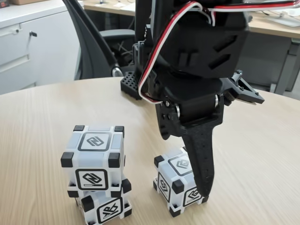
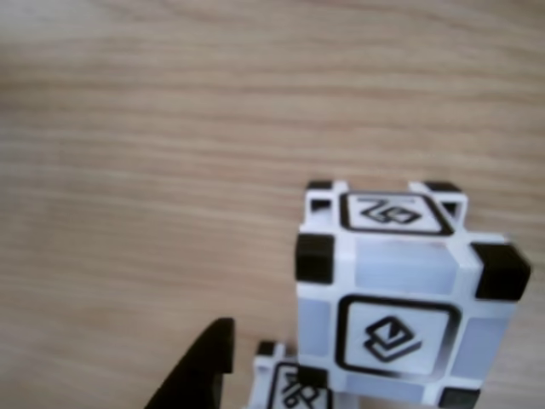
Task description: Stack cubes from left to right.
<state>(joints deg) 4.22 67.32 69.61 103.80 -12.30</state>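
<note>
Stood at lower left of the fixed view: a stack of two cubes, the upper cube [image 1: 93, 158] resting slightly askew on the lower cube [image 1: 104, 206], whose base was cut off by the bottom edge. Sat just right of centre, low in the frame: the third cube [image 1: 177, 183], alone on the table [image 1: 37, 126]. Hung over it, the pincer [image 1: 206, 187], one black finger [image 1: 200, 154] reaching down along the cube's right side and apparently touching it (the other finger not made out, so spread or closed could not be told). Judged: two stacked, the third being approached for a grasp. Called for next: a firm pinch, a lift above the stack, a square placement on top. Remained blurred in the other view: the stack at lower right, a dark fingertip [image 2: 200, 371] at bottom.
</note>
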